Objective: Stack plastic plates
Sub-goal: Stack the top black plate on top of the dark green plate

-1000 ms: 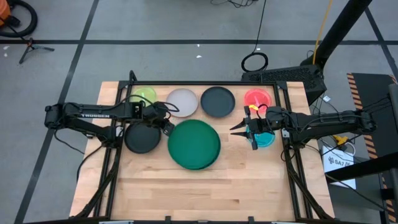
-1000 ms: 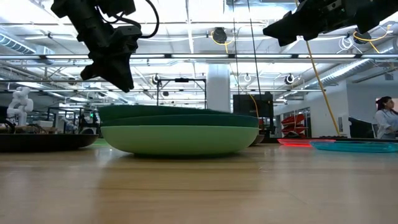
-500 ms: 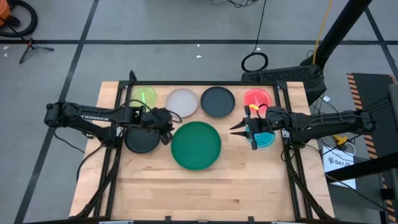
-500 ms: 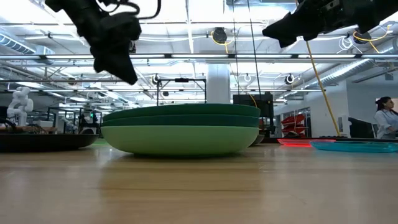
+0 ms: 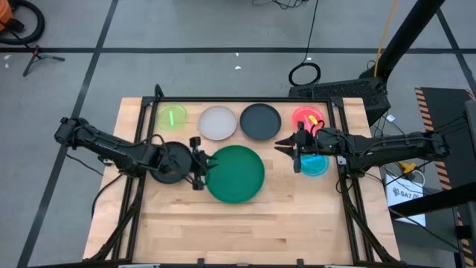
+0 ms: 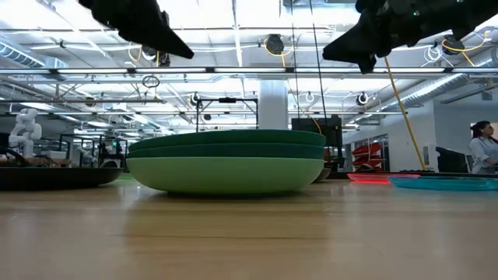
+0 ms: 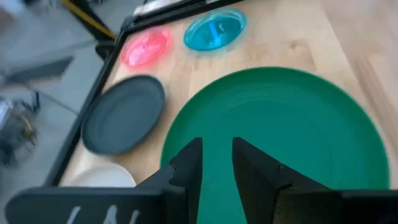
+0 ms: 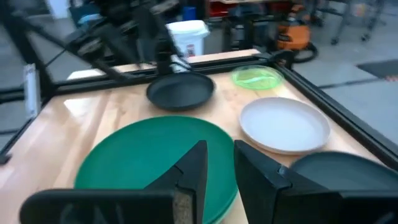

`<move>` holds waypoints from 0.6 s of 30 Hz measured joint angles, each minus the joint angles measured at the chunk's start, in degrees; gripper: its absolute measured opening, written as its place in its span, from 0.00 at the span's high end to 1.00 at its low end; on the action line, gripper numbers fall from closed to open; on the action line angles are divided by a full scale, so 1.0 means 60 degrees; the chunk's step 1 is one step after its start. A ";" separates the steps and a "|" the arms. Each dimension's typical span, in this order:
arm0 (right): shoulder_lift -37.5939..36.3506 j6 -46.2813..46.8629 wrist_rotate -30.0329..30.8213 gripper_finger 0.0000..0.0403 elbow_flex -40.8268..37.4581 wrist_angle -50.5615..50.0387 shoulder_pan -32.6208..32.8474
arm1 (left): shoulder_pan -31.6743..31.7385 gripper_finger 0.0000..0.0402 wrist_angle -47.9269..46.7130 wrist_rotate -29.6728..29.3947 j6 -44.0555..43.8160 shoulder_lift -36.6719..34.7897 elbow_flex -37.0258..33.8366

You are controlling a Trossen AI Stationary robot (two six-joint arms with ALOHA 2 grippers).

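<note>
Three big plates sit in one stack (image 5: 235,173) near the middle of the tabletop (image 5: 238,223). From the low view, two dark green plates rest on a light green one. Only the top green plate shows from above.

Along the far edge of the tabletop lies a row of plates. A lime plate (image 5: 172,116) is toward the far left corner. Next to it is a white plate (image 5: 218,123), then a dark grey plate (image 5: 260,120), then a red plate (image 5: 307,117) toward the far right corner. A blue plate (image 5: 313,164) lies just in front of the red one, near the right edge. A black plate (image 5: 172,161) lies to the left of the green stack, between it and the left edge.

The left gripper (image 5: 198,162) hangs in the air over the gap between the black plate and the green stack. Its fingers (image 7: 189,163) are only a little apart and hold nothing. The green stack lies right past its fingertips.

The right gripper (image 5: 292,145) hangs in the air between the green stack and the red and blue plates, with the dark grey plate close by. Its fingers (image 8: 195,163) are only a little apart and hold nothing. It points across the tabletop toward the green stack.
</note>
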 joint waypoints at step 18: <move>0.3772 0.1427 0.0986 0.82 0.3459 -0.2827 -0.1564 | 0.2518 0.76 0.1207 0.0288 0.2788 -0.1598 -0.0912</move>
